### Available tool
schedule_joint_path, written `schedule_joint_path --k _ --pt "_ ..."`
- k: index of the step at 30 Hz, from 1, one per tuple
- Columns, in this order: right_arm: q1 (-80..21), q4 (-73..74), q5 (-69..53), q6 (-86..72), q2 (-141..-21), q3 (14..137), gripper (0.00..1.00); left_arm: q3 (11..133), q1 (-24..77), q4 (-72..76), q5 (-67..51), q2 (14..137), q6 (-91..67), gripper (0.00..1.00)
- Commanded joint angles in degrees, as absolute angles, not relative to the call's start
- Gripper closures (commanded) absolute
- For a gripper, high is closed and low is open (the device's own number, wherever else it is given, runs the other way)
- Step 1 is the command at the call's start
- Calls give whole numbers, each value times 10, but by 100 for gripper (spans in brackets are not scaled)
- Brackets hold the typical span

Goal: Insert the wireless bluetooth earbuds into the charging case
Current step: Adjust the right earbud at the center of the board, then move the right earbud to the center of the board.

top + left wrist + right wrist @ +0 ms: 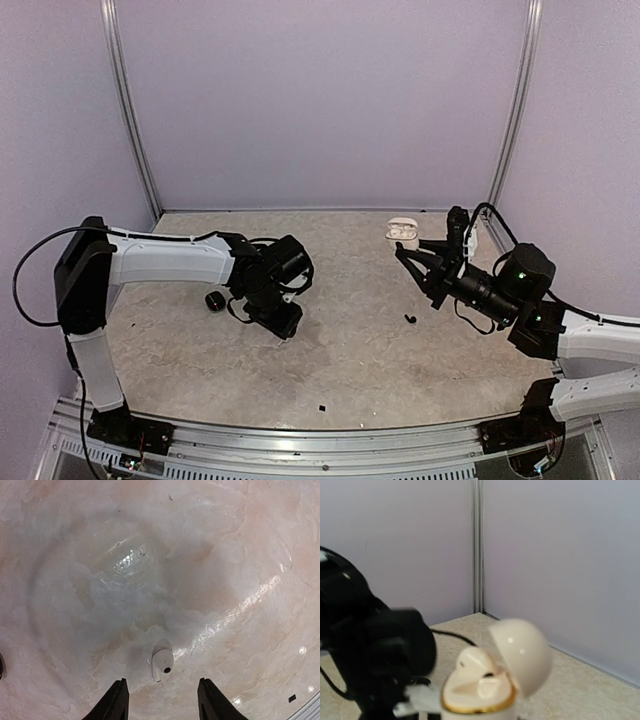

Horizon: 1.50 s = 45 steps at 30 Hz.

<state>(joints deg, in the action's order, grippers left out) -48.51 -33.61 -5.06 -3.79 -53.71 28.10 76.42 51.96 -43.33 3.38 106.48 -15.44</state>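
White earbud (162, 659): just ahead of left gripper (162, 689), centred between parted fingers (116, 702), stem nearest. Right gripper (408, 248) clamps charging case (480, 687).

White shells are paired with black joints on the left arm (165, 260) and right arm (600, 338), black cables (20, 290) are looped off both, and the left gripper (161, 682) is tipped in black.

No word, brand, number or label can be read in any of the views. The white charging case (475, 686), the white earbud (162, 659) on the table (235, 555), and the left arm (165, 258) and right arm (600, 340) show plain surfaces. There are small green lights (520, 271) on the right arm.
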Motion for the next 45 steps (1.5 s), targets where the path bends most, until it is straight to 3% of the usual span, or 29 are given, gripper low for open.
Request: schedule_joint_path --k 1,18,26,36,39,43,45 --pt "-479 -338 -42 -33 -520 274 100 799 516 -484 24 1116 -126 54" --pt "-475 -347 -43 -34 -519 263 100 837 514 -499 51 1188 -101 78" --pt "-473 -348 -49 -35 -521 264 100 719 532 -496 -44 1099 -136 91" --pt "-472 -367 -64 -36 -542 266 100 587 580 -537 -60 1009 -198 87" --pt "-471 -367 -65 -33 -544 267 100 584 584 -542 -50 1014 -202 82" --pt "-471 -365 -64 -31 -542 267 100 612 586 -556 -24 1032 -197 68" --pt "-471 -363 -64 -31 -540 266 100 627 588 -560 -22 1043 -191 67"
